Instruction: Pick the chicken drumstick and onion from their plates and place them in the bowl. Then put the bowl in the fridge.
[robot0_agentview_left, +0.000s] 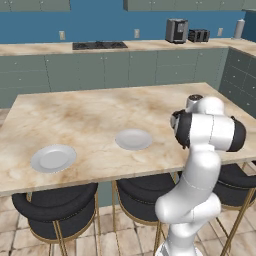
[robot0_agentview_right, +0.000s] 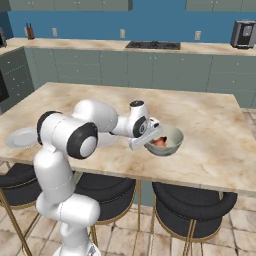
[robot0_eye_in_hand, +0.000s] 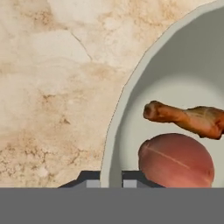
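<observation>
Left base view: white arm (robot0_agentview_left: 200, 165) rises at 5 o'clock, nearest the lens, over dark stools (robot0_agentview_left: 57, 207) tucked under the marble counter (robot0_agentview_left: 100, 112). Two plates on the counter, both bare: one at 9 o'clock near the front edge (robot0_agentview_left: 53, 158), the other (robot0_agentview_left: 133, 139) just right of centre, well apart from the first. Back wall at 12 o'clock has a stovetop (robot0_agentview_left: 99, 45) and a coffee machine (robot0_agentview_left: 176, 30).

Right base view: arm elbow at 8 o'clock, forearm reaching toward centre. Claw (robot0_agentview_right: 148, 139) sits at the left rim of the bowl (robot0_agentview_right: 172, 141), which stands on the counter just right of centre, near the front edge. Orange-brown food shows inside the bowl, too small to tell apart. One plate (robot0_agentview_right: 20, 137) at 9 o'clock, partly behind the arm.

Hand view: two dark fingertips (robot0_eye_in_hand: 89, 179) at 6 o'clock straddle the bowl rim, one outside, one inside, jaws narrow and apparently pinching the wall; actual contact is hard to confirm. Onion (robot0_eye_in_hand: 176, 160) lies in the bowl at 5 o'clock, just beside the inner fingertip. Chicken drumstick (robot0_eye_in_hand: 188, 119) lies at 3 o'clock just above the onion, bone end pointing toward centre. Bare marble covers the left half.
</observation>
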